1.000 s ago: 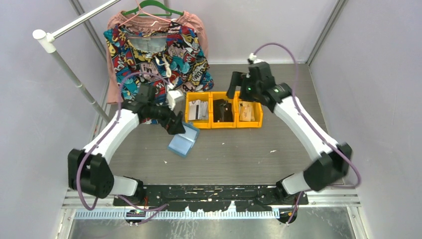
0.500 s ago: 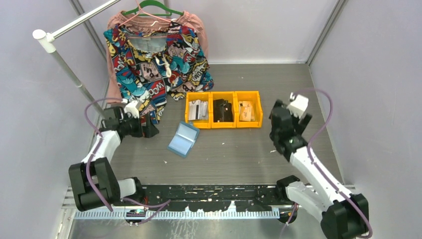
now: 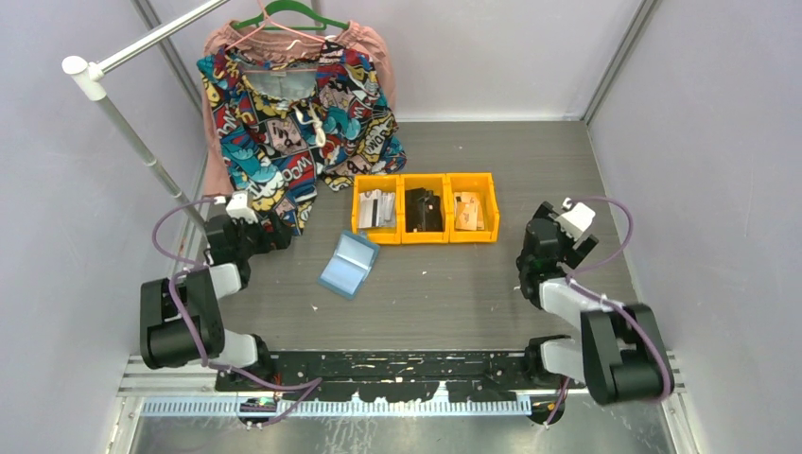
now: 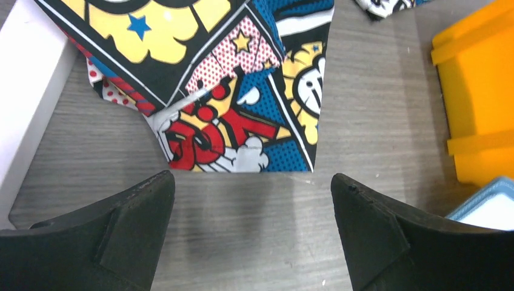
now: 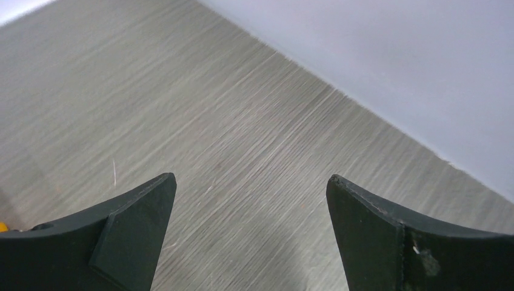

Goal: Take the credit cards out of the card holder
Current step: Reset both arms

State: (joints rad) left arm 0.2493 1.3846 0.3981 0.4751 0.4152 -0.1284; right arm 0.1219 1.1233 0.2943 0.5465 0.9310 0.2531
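The card holder (image 3: pixel 348 265) lies flat on the table (image 3: pixel 454 284), pale-blue face up, just in front of the leftmost of three orange bins (image 3: pixel 425 207) and apart from both arms. The top view does not show whether any sleeve holds a card. Pale credit cards (image 3: pixel 376 208) lie in that leftmost bin; the middle bin holds something dark, and the right one something beige.

The left gripper (image 4: pixel 251 242) sits low over the table at the holder's left, its fingers spread wide with nothing between them. It faces the hem of a pair of comic-print shorts (image 4: pixel 236 127), which hangs from a pink hanger (image 3: pixel 284 11). A corner of the holder shows at the right edge of its wrist view.

The right gripper (image 5: pixel 251 242) is folded back at the right side, well apart from the bins. It is likewise wide open and empty, over bare table near the wall (image 5: pixel 394 54).
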